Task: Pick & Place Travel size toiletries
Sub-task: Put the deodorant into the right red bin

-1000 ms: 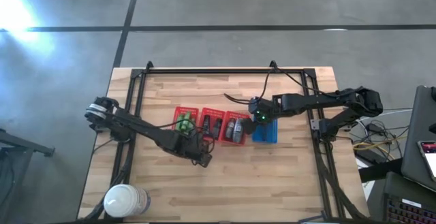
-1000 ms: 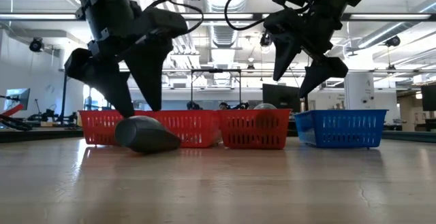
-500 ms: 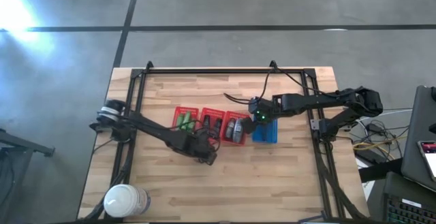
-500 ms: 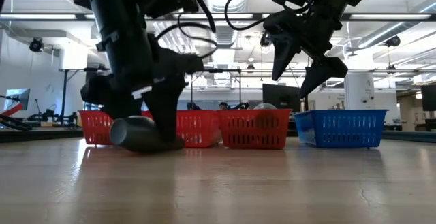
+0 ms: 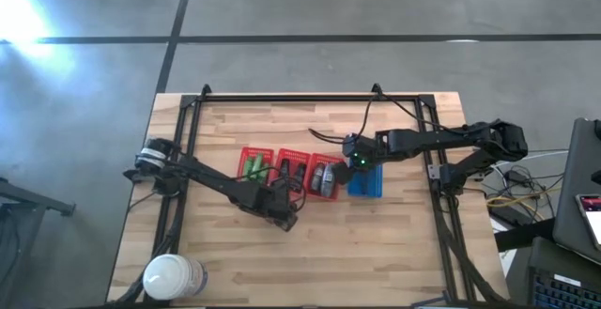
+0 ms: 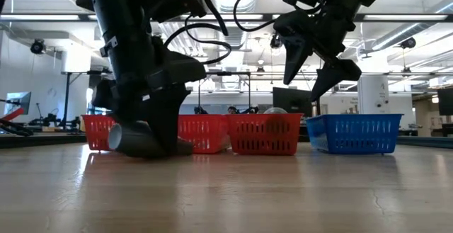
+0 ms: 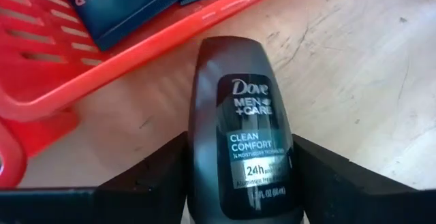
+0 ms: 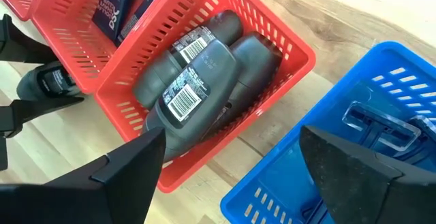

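A dark grey Dove roll-on bottle [image 7: 238,115] lies on its side on the wood, just in front of the red baskets [image 5: 293,170]. My left gripper [image 7: 242,183] is down over it [image 6: 138,139], shut on it. My right gripper [image 8: 231,183] hangs open in the air [image 6: 311,74] above the gap between the right red basket [image 8: 204,81] and the blue basket [image 5: 366,181]. Dark bottles [image 8: 197,74] lie in that red basket. Green tubes [image 5: 254,167] fill the leftmost one. My left gripper pinches the roll-on bottle between its two fingers, one finger [image 7: 153,176] on each long side of the body, beside the label's lower half [image 7: 253,173]. The fingers come from above, pointing down, across the bottle. The bottle rests on its side on the table, its rounded end [image 7: 228,47] toward the red basket.
Three red mesh baskets and one blue one stand in a row across the table's middle. A large white tub [image 5: 174,276] sits at the near left corner. A black frame [image 5: 310,98] runs along the table's far and side edges. Bare wood lies in front of the baskets.
My left gripper has come down over the roll-on bottle, shifted a little toward the right, and brought its wide-spread fingers in against the bottle's sides. The bottle has turned slightly on the table, still lying down. My right gripper has kept still.
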Action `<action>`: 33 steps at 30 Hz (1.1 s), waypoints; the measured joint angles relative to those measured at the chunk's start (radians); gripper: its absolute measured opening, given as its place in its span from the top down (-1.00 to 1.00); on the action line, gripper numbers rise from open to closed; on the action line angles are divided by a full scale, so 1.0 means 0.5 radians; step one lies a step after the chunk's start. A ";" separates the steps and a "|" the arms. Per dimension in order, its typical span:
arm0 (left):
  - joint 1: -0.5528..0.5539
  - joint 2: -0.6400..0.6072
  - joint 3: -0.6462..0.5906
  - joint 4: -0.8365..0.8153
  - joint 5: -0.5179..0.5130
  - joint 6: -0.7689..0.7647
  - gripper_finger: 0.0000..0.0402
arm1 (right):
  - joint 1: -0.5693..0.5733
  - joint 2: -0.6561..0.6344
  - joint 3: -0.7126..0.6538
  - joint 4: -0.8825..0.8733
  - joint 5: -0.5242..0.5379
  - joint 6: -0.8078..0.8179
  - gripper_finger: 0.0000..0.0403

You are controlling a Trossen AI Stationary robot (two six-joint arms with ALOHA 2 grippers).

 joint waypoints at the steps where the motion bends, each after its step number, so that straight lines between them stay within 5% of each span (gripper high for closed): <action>1: 0.000 0.000 0.000 0.000 0.002 0.020 -0.11 | 0.000 0.000 0.000 0.001 0.000 0.005 -0.63; 14: 0.000 -0.283 0.046 -0.013 0.048 0.101 -0.06 | 0.048 -0.086 0.007 0.007 -0.031 0.025 -0.59; 25: -0.073 -0.554 0.039 0.469 -0.371 1.375 -0.06 | 0.120 -0.263 0.005 0.429 -0.370 0.111 -0.75; 33: -0.038 -0.552 0.037 0.702 -0.572 1.601 -0.06 | 0.188 -0.230 0.002 0.767 -0.372 0.190 -0.75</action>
